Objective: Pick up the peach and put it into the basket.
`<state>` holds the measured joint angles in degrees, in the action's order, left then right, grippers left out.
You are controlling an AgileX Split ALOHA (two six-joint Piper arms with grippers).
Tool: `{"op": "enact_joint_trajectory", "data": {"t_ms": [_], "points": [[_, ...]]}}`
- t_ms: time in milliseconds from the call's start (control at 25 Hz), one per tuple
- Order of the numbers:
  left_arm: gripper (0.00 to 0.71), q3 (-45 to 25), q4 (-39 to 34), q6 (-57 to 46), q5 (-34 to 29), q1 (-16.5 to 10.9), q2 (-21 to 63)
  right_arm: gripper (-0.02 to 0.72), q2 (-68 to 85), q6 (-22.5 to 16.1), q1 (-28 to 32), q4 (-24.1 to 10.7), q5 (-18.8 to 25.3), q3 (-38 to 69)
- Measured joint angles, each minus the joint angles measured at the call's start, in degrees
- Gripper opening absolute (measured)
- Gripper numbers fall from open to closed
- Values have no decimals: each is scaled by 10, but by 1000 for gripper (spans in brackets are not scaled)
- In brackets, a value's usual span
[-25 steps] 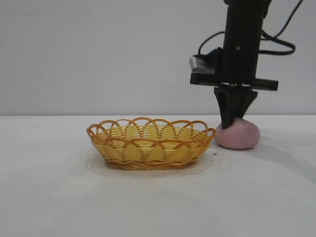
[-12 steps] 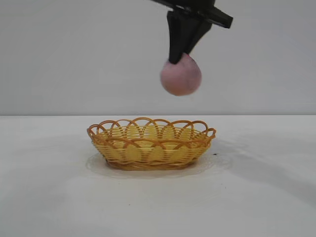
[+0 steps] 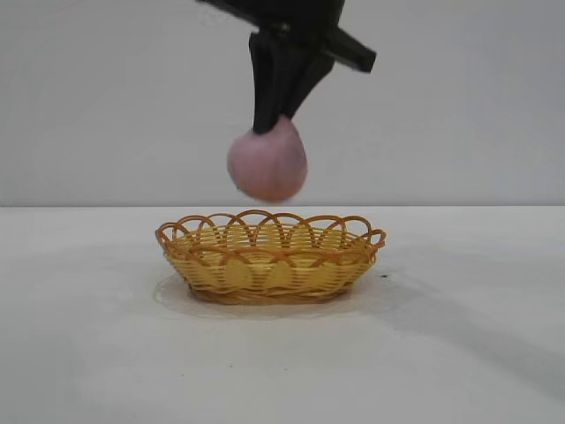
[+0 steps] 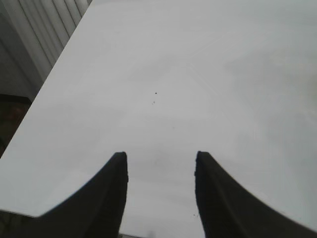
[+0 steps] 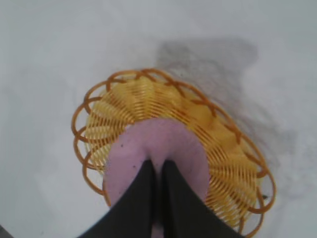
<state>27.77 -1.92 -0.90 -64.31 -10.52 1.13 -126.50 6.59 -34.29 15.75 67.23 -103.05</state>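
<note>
My right gripper [image 3: 269, 124] is shut on the pink peach [image 3: 267, 164], pinching its top, and holds it in the air just above the left half of the yellow wicker basket [image 3: 269, 258]. In the right wrist view the peach [image 5: 133, 148] hangs over the basket [image 5: 228, 148], with the gripper [image 5: 157, 163] nearly closed on a fold of it. My left gripper [image 4: 159, 161] is open and empty over bare white table, out of the exterior view.
The white table [image 3: 477, 336] stretches all around the basket. The table's edge and a ribbed wall [image 4: 34, 44] show in the left wrist view.
My right gripper lifted the peach off the table at the basket's right, then carried it left and a little lower, to above the basket. The basket has not moved.
</note>
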Motion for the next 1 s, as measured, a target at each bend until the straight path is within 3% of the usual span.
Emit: {"op": "enact_joint_trajectory", "data": {"t_ms": [40, 80, 240, 320, 400, 480, 560, 640, 1000], "points": [[312, 0, 0, 0, 0, 0, 0, 56, -3, -6, -1, 0, -1, 0], [312, 0, 0, 0, 0, 0, 0, 56, -3, -11, -1, 0, -4, 0], [312, 0, 0, 0, 0, 0, 0, 316, 0, -25, -2, 0, -8, 0], [312, 0, 0, 0, 0, 0, 0, 389, 7, -27, -3, 0, -8, 0], [312, 0, 0, 0, 0, 0, 0, 379, 24, -34, -1, -16, -8, 0], [312, 0, 0, 0, 0, 0, 0, 421, 43, -59, 8, -58, -10, 0], [312, 0, 0, 0, 0, 0, 0, 405, 55, -78, 31, -108, -7, 0], [312, 0, 0, 0, 0, 0, 0, 405, 57, -85, 72, -133, 0, 0], [312, 0, 0, 0, 0, 0, 0, 405, 54, -77, 234, -148, -6, 0]]}}
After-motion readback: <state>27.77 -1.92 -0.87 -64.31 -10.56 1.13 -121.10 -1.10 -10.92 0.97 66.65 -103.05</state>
